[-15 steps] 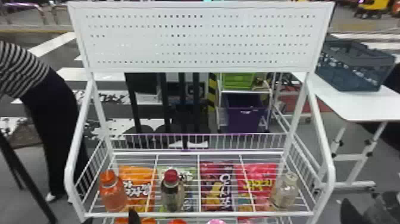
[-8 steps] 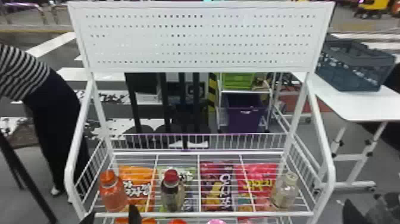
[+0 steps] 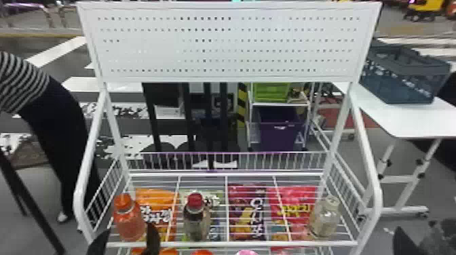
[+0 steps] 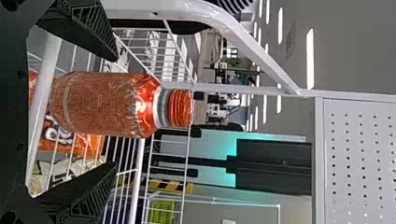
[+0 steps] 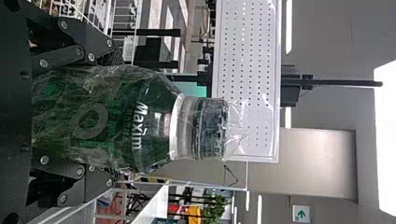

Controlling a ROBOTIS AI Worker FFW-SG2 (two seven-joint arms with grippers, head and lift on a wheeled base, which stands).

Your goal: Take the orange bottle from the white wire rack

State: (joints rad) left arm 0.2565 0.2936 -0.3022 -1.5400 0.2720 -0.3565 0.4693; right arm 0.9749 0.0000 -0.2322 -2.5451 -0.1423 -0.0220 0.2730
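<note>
The orange bottle (image 3: 129, 218) stands upright at the left front corner of the white wire rack (image 3: 237, 243). My left gripper (image 3: 124, 240) is low at the rack's front, one dark finger on each side of that bottle. In the left wrist view, the open left gripper (image 4: 115, 112) has the orange bottle (image 4: 107, 105) between its fingers, with gaps on both sides. My right gripper (image 3: 403, 241) is at the bottom right corner, beside the rack. In the right wrist view, the right gripper (image 5: 109, 112) is shut on a green bottle (image 5: 112, 121) in clear wrap.
A dark bottle with a red cap (image 3: 196, 217) and a pale bottle (image 3: 324, 217) stand farther right on the rack. Snack bags (image 3: 247, 213) lie under the wires. Curved side rails (image 3: 83, 190) flank the shelf. A table (image 3: 407, 118) with a blue crate (image 3: 403, 74) is at the right.
My left gripper has moved level toward the orange bottle, and its outer finger has come into sight. The right gripper has shifted only slightly.
</note>
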